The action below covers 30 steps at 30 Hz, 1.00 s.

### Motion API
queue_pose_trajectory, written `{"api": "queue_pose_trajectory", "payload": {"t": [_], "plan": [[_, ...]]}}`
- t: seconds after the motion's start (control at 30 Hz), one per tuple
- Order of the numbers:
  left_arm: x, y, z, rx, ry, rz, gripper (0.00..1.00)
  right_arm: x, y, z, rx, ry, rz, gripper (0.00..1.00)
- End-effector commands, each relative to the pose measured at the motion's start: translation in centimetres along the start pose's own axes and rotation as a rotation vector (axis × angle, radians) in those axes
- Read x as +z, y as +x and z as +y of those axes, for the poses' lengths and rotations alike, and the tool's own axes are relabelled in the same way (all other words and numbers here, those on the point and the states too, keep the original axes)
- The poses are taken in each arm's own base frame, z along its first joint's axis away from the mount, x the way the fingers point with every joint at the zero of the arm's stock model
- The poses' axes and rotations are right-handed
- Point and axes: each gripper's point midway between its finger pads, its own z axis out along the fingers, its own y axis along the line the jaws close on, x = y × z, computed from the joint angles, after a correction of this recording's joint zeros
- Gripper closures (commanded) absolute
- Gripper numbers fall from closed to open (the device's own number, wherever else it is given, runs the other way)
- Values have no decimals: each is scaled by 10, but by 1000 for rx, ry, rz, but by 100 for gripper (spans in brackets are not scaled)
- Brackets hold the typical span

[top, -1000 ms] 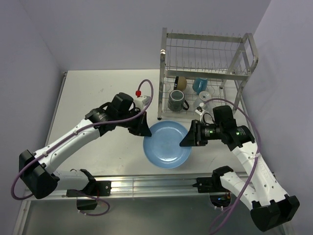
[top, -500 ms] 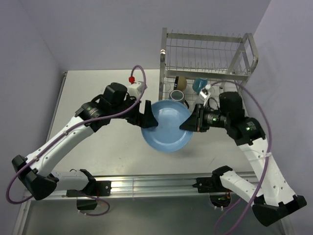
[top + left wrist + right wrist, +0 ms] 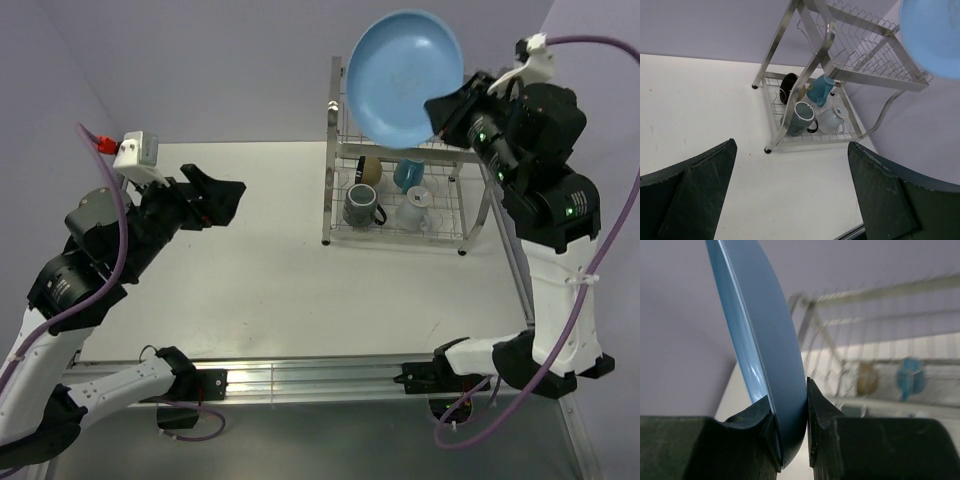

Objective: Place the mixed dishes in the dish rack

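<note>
Holds the plate [image 3: 403, 78] high at one o'clock in the top view, up over the rack [image 3: 480, 75], pinched at its lower right rim by the right gripper [image 3: 447, 108]. Shows, from the right wrist, jaws pressed against opposite faces of that rim, clamped on the plate [image 3: 767, 340] and nothing else. Carries it near upright and edge-on to the wrist, a pose suited to slotting it edgewise between the upper tier's wires rather than laying it flat. Points to the upper tier as the sensible target, the lower tier at five o'clock of the plate being taken up: dark mug [image 3: 360, 206] in front, white mug [image 3: 414, 209] just beside it at three o'clock, blue mug [image 3: 408, 174] and bowl [image 3: 369, 168] behind at twelve. Parks the left gripper [image 3: 220, 195] at nine o'clock above the table [image 3: 230, 280], well apart from the rack, jaws spread wide with nothing between them, seemingly to leave the right arm a free path. Cannot say whether the rim lines up with a wire slot, the rack behind the plate being blurred in the wrist view. Calls next for a slow descent into the wires and a release only once seated. Risks a pivot or slip, given so narrow a hold on a broad plate, or a knock against the top rail.
</note>
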Motion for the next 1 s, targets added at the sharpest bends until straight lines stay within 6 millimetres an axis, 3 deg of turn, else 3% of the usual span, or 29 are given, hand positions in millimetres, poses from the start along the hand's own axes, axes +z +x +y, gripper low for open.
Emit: {"api": "queue_pose_trajectory", "payload": {"t": [0.0, 0.1, 0.17, 0.27, 0.47, 0.7, 0.97], "plan": [[21, 29, 13, 52, -73, 95, 1, 2, -83, -48, -63, 329, -332, 100], [27, 41, 9, 86, -57, 164, 1, 9, -104, -69, -131, 479, -423, 100], [33, 55, 15, 108, -81, 218, 1, 3, -118, -89, -168, 628, -494, 100], [36, 67, 20, 127, -97, 258, 1, 3, -124, -110, -262, 804, -513, 100], [39, 75, 24, 126, -97, 258, 1, 24, -109, -140, -386, 918, -435, 100], [42, 93, 32, 127, -103, 277, 1, 48, -72, -171, -498, 941, -297, 100], [44, 102, 43, 148, -123, 269, 1, 51, -49, -189, -489, 895, -220, 100]]}}
